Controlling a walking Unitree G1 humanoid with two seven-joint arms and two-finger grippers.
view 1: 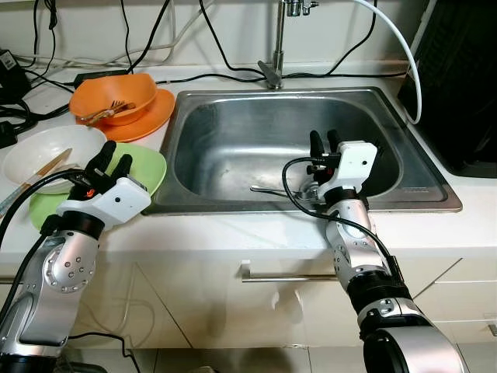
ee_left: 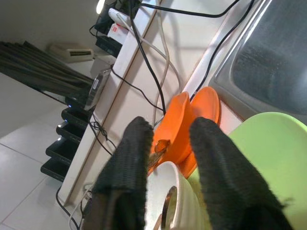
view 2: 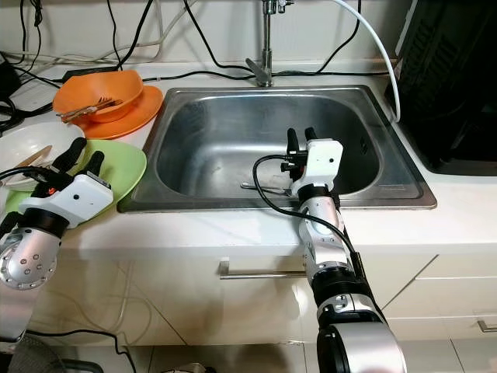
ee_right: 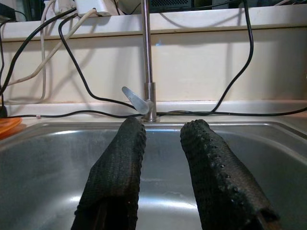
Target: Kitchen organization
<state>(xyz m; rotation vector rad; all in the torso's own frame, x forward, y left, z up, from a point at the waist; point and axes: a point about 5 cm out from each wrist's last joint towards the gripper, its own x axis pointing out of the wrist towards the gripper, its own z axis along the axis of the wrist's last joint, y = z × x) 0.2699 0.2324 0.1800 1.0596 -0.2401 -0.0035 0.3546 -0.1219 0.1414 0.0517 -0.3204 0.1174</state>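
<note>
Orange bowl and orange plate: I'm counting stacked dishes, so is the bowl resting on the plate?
Touching. The left eye view shows the orange bowl sitting directly on the orange plate.

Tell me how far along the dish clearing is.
Little looks done: one utensil lies in the sink. Neither gripper holds anything; the left gripper, open, hovers over the green plate, the right gripper, open, over the basin. The white bowl, orange bowl and orange plate remain on the counter.

An orange bowl (view 1: 112, 99), lime-green plate (view 1: 147, 167), white bowl (view 1: 43, 151) and silver-grey sink (view 1: 233, 140).
</note>
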